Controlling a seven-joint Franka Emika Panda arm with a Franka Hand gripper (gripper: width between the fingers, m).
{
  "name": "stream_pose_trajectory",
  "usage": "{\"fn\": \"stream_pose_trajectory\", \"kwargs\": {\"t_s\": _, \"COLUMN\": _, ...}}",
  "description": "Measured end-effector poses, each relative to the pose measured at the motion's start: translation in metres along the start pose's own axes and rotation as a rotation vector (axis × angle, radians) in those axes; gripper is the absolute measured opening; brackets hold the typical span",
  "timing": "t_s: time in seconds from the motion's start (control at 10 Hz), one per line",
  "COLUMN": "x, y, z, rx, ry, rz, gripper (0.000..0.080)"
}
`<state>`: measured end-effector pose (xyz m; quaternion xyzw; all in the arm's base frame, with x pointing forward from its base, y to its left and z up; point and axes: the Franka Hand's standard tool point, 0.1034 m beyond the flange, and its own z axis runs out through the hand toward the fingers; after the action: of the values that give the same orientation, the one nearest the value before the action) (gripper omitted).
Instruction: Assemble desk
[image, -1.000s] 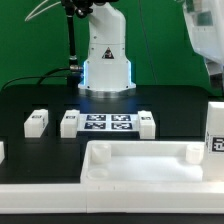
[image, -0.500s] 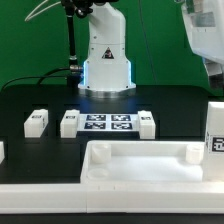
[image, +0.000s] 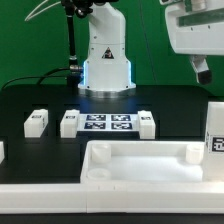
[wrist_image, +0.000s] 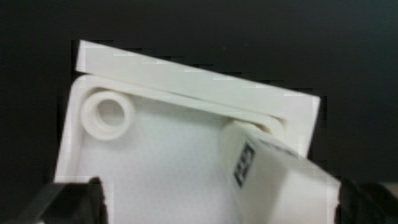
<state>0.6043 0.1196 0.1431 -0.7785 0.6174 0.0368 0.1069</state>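
Tabletop: the white tabletop (image: 140, 182) with a raised rim fills the lower part of the exterior view, nearest the camera, lying flat on the black worktop (image: 30, 98).
Socket: a round socket (wrist_image: 107, 115) sits in one corner of the tabletop in the wrist view.
Upright leg: an upright leg (image: 215, 130) bearing a tag stands at the tabletop's near right corner, at the exterior view's right edge. The wrist view shows it against a corner, but whether it is seated cannot be told.
Edge leg: the edge leg (image: 2, 150) is cut off at the exterior view's left edge.
Row behind: mid-frame, a left leg (image: 37, 122) and a second leg (image: 69, 123) lie beside the marker board (image: 108, 123); a third leg (image: 146, 123) lies just on the board's other side.
Arm base: the arm base (image: 108, 60) stands behind the board, upper centre.
Hand: the hand (image: 200, 68) hangs in the upper right of the exterior view, its fingers wide apart and empty, above the tabletop.
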Motion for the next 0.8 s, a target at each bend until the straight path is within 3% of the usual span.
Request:
{"fn": "stream_pose_trajectory", "kwargs": {"t_s": 0.5, "x": 0.004, "y": 0.001, "z": 0.000, "rx": -0.001, "ry": 0.001, "rz": -0.386, "gripper": 0.0649}}
{"fn": "stream_pose_trajectory", "kwargs": {"t_s": 0.6, "x": 0.006, "y": 0.016, "z": 0.007, "rx": -0.004, "ry": 0.008, "rz": -0.530, "gripper": 0.0649}}
{"fn": "stream_pose_trajectory", "kwargs": {"t_s": 0.7, "x": 0.013, "y": 0.045, "z": 0.016, "rx": -0.020, "ry": 0.007, "rz": -0.665, "gripper": 0.0649}}
{"fn": "stream_pose_trajectory", "kwargs": {"t_s": 0.8, "x": 0.016, "y": 0.063, "z": 0.020, "rx": -0.050, "ry": -0.015, "rz": -0.771, "gripper": 0.0649}}
